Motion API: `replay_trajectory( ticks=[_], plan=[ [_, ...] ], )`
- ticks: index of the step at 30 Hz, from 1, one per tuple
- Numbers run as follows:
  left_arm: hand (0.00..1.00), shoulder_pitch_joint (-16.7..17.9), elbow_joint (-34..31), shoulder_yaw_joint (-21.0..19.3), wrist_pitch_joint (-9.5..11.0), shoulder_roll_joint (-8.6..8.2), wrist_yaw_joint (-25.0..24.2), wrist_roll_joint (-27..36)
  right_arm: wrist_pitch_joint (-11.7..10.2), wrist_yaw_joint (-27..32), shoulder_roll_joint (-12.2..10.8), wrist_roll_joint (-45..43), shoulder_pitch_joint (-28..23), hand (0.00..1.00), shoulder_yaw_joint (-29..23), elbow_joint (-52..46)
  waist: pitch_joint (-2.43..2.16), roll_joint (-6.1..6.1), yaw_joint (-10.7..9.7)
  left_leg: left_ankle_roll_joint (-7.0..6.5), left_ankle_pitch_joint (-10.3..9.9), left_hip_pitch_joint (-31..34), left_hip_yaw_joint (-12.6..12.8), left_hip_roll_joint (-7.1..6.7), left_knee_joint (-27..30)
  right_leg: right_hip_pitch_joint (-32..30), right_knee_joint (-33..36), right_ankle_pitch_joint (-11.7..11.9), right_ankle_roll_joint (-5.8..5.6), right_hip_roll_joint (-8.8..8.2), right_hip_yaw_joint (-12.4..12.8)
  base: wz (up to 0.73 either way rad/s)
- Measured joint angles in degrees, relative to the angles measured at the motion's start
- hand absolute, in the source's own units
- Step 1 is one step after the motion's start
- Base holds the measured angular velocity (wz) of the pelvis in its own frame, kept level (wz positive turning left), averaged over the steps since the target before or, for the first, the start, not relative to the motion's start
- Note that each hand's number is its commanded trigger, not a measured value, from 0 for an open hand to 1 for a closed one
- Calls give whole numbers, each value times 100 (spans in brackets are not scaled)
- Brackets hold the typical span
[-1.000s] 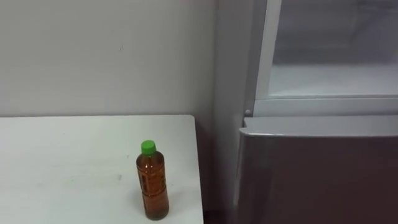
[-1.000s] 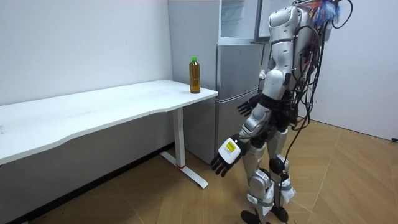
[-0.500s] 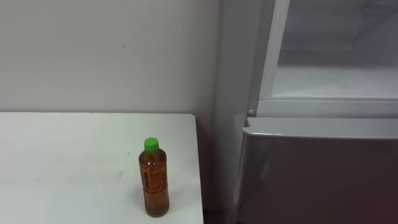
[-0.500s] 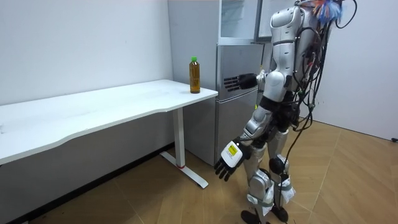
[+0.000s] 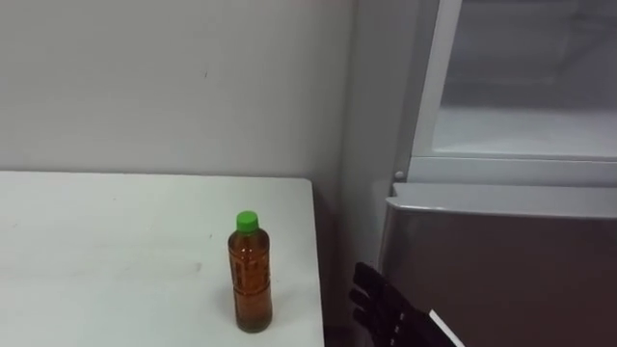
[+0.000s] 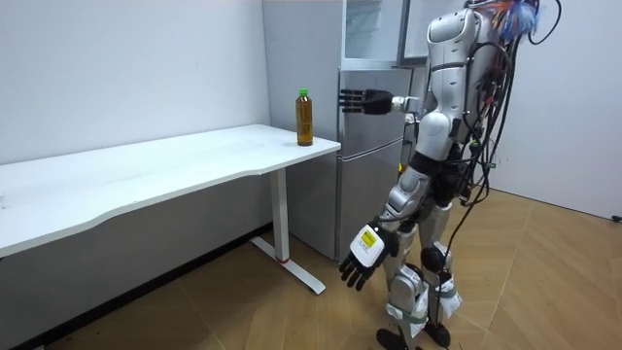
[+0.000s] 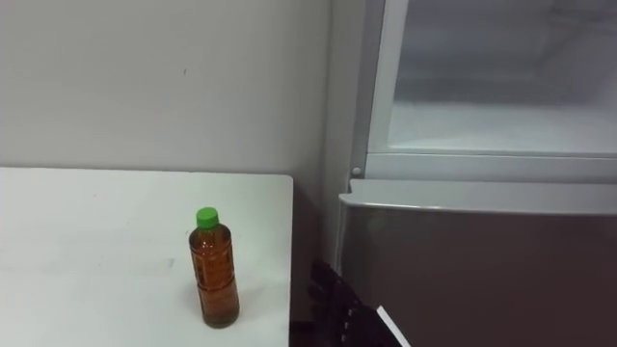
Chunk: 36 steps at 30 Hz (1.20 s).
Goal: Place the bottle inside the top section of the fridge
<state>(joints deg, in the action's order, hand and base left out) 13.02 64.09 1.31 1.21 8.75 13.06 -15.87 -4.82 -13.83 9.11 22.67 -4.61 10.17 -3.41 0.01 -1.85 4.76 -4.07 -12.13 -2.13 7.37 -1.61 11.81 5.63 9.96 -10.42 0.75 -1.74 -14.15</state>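
A bottle (image 5: 251,284) of brown drink with a green cap stands upright near the right corner of the white table (image 5: 96,251). My right hand (image 5: 386,304) rises open at the bottom of the eye views, fingers straight, to the right of the bottle and apart from it. In the room view that hand (image 6: 362,99) is stretched out at chest height towards the bottle (image 6: 304,117). My left hand (image 6: 362,258) hangs open low by my legs. The upper fridge compartment (image 5: 525,106) stands open, pale and frosty inside. I stand in front of the fridge, beside the table's end.
The lower fridge door (image 5: 501,260) is closed, grey, just right of the table's edge. A bare wall (image 5: 164,87) runs behind the table. The long table (image 6: 175,165) extends to the room view's left over a wooden floor.
My right hand has risen from hip height to chest height and stretched towards the bottle, coming into the eye view. The eye view shifted slightly. The bottle has not moved.
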Motion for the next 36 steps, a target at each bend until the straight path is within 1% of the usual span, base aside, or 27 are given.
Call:
replay_trajectory(
  ticks=[4, 8, 13, 15, 19, 23, 25, 27, 30, 31, 32, 34, 36],
  plan=[
    [0, 13, 0, 16, -17, 0, 0, -5, 0, 56, 1, 0, 128, 0, 43, -15, -6, -8, 22, 0, 0, 2, -4, -2, -6, 5, -10, 3, -5, -1, -10, 0],
    [0, 36, 3, 93, -98, 0, -6, -6, 0, 104, 7, 2, 143, 0, 45, -17, -11, -12, 46, 0, 0, -37, -11, -2, -14, 47, -16, 3, -5, 1, -4, 0],
    [0, 115, 5, 90, -161, -2, -80, -9, 0, 139, 12, 34, 193, 0, 33, -18, -17, -22, 48, 1, 1, -39, -51, -7, -3, 68, -17, 3, -5, 4, -18, 2],
    [0, 164, 4, 84, -199, -5, -171, -35, 0, 203, 16, 189, 329, 0, 24, -18, -17, -24, 43, 5, 5, -36, -84, -16, -2, 72, -19, 3, -5, 8, -21, 4],
    [0, 192, 4, 62, -227, -6, -279, -188, 0, 280, 32, 202, 540, 0, -15, -18, -18, -42, 47, 10, 20, -31, -135, -22, 4, 81, -20, 3, -5, 7, -36, 7],
    [0, 196, -4, 61, -246, -4, -380, -186, 0, 454, 57, 204, 674, 0, -16, -18, -25, -81, 61, 9, 25, 163, -186, -18, 102, -41, -17, 6, 0, 0, -148, 9],
    [0, 182, -4, 62, -246, 8, -384, -180, 0, 590, 69, 205, 724, 0, -10, -17, -16, -102, 93, 7, 35, 191, -190, -18, 99, -65, -14, 8, 3, -5, -171, 4],
    [0, 150, -10, 66, -246, 35, -383, -179, 0, 779, 122, 204, 795, 0, -4, -17, -4, -133, 170, 7, 34, 202, -191, -16, 96, -73, -16, 8, 3, -4, -174, 0],
    [0, 76, -36, 94, -246, 90, -375, -165, 0, 985, 230, 203, 923, 0, 101, -15, -6, -165, 211, 6, 42, 287, -227, -22, 105, -131, -15, 10, 3, -6, -190, 7],
    [0, 55, -44, 117, -246, 114, -369, -164, 0, 1025, 225, 203, 955, 0, 146, -14, -13, -174, 208, 8, 47, 314, -239, -23, 105, -158, -11, 11, 5, -4, -197, 8],
    [0, 50, -45, 130, -249, 149, -354, -166, 0, 1100, 225, 200, 1035, 0, 235, -2, -9, -182, 197, 11, 59, 368, -270, -25, 117, -193, -13, 17, 12, -1, -236, 13],
    [0, 3, -72, 138, -252, 151, -314, -161, 0, 1138, 221, 193, 1148, 0, 287, 59, -5, -178, 224, 11, 59, 451, -287, -23, 162, -246, -11, 19, 14, -7, -273, 11],
    [0, -4, -146, 165, -253, 137, -264, -155, 0, 1200, 220, 181, 1309, 0, 333, 103, 20, -159, 281, 11, 59, 509, -295, -17, 181, -284, -16, 25, 23, -10, -331, 5]
  ],
)
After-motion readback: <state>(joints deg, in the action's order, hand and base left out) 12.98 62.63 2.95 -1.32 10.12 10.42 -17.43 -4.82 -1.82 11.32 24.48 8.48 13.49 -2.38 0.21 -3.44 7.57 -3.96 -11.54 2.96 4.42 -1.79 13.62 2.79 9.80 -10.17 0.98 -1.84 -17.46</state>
